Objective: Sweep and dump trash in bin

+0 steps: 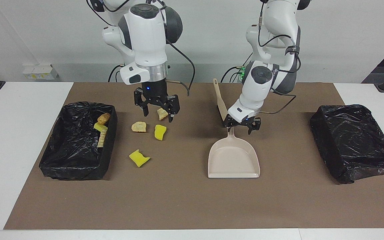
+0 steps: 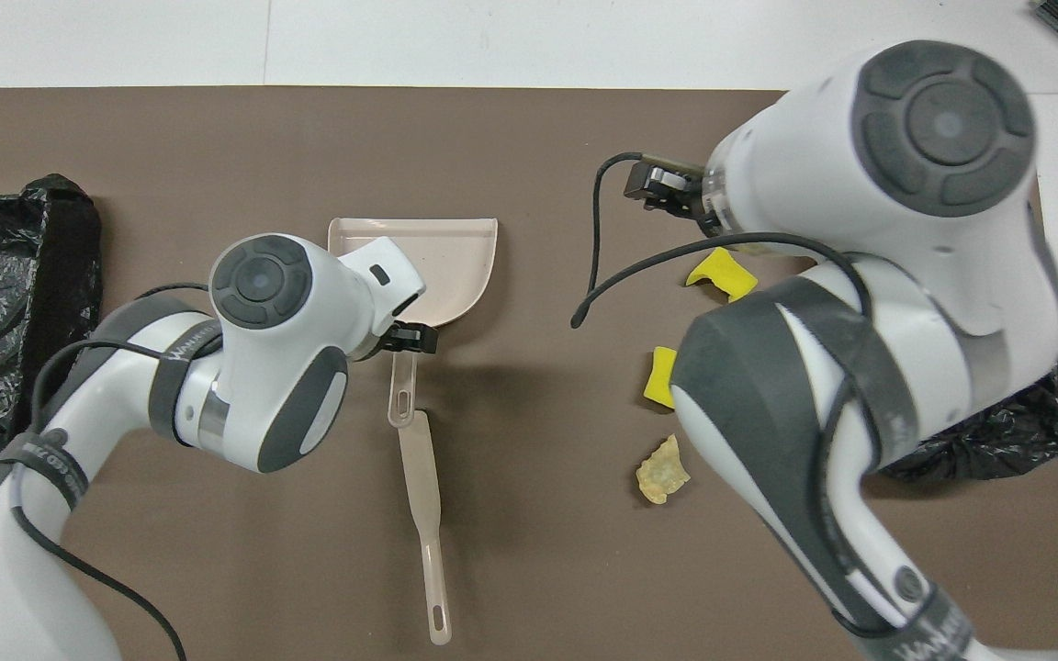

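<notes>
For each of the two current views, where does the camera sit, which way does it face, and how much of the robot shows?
Facing view: high across the table, looking at the robots; both arms show, partly cut off at the top, left gripper over the dustpan handle, right gripper over the trash.
Overhead view: above the robots' end, looking steeply down and forward; arms enter from the bottom, wrists and forearms fill it.
Shared: dustpan, brush, loose trash, brown mat, both black-lined bins.
</notes>
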`<act>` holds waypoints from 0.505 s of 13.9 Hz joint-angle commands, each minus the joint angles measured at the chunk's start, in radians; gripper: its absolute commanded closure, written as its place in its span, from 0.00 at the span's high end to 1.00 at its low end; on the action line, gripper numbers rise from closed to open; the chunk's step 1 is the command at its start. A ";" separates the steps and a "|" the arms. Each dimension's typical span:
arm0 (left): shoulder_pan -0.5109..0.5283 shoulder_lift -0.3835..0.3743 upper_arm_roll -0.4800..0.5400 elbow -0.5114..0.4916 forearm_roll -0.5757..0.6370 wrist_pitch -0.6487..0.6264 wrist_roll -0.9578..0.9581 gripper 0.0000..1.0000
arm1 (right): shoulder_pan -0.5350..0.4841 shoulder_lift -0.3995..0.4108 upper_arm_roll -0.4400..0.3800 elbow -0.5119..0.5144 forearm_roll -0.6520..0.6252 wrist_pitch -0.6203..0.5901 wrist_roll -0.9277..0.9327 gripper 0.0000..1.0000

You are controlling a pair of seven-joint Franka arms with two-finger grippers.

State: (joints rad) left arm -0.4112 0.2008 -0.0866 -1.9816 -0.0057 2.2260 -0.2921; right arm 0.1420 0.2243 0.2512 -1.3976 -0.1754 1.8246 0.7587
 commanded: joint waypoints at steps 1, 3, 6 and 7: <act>-0.058 -0.073 0.021 -0.124 -0.004 0.075 -0.045 1.00 | -0.080 -0.098 0.011 -0.047 0.031 -0.085 -0.132 1.00; -0.058 -0.083 0.019 -0.143 -0.004 0.087 -0.067 1.00 | -0.114 -0.138 0.008 -0.047 0.071 -0.160 -0.212 1.00; -0.058 -0.096 0.019 -0.169 -0.004 0.090 -0.082 0.91 | -0.159 -0.158 0.008 -0.046 0.115 -0.218 -0.303 1.00; -0.058 -0.098 0.018 -0.172 -0.004 0.089 -0.084 0.90 | -0.174 -0.160 0.008 -0.047 0.128 -0.232 -0.338 1.00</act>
State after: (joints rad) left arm -0.4587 0.1466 -0.0784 -2.0959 -0.0057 2.2865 -0.3568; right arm 0.0074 0.0852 0.2513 -1.4091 -0.0936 1.6019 0.4938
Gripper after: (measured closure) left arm 0.066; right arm 0.000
